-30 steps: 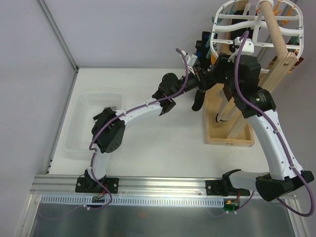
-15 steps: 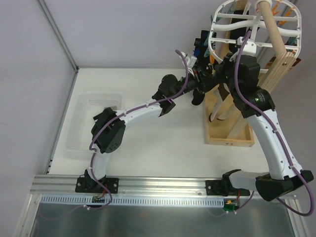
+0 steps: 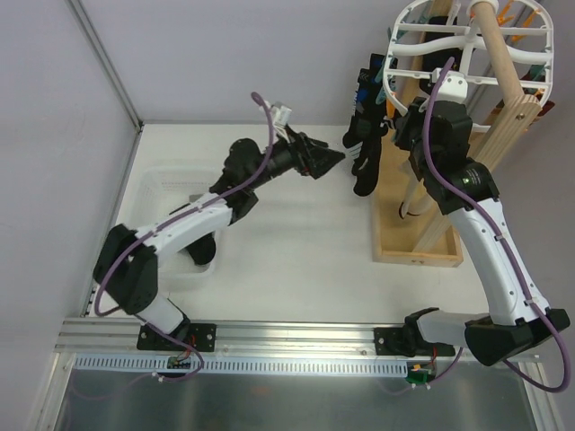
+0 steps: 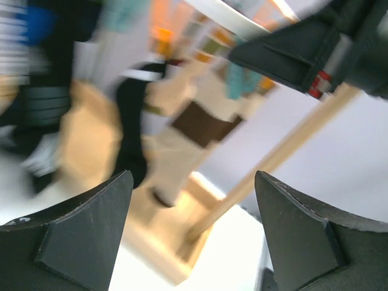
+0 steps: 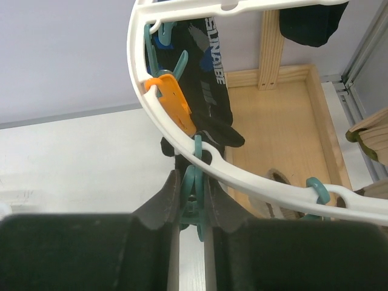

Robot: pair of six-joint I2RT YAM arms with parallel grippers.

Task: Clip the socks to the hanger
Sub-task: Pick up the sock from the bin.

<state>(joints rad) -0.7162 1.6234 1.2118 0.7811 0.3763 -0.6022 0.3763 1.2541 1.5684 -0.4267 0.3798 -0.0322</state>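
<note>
The step in hand looks like the clipping itself. The right gripper (image 5: 193, 185) is closed tight on a teal peg (image 5: 194, 215) at the near left rim of the hanger (image 5: 260, 180), which hangs at the far right over the wooden stand (image 3: 418, 247). Just left of that rim, a black sock (image 3: 364, 175) dangles above the tabletop (image 3: 296, 251). From the wrist view I cannot tell for sure whether this peg bites its cuff, since only a dark scrap shows behind the fingers.

The left gripper (image 3: 334, 160) stands wide with nothing in it, clear of the sock on its right.

Next, I judge, the right gripper must ease off the peg without dragging the frame, and the left arm must go for another sock.

Counted in the right wrist view:
- three teal pegs
- one orange peg (image 5: 173, 100)
- a lettered black sock (image 5: 209, 79)
- another black sock (image 5: 306, 21) on the far rim

One hanger and one basket (image 3: 166, 193) at the left.
</note>
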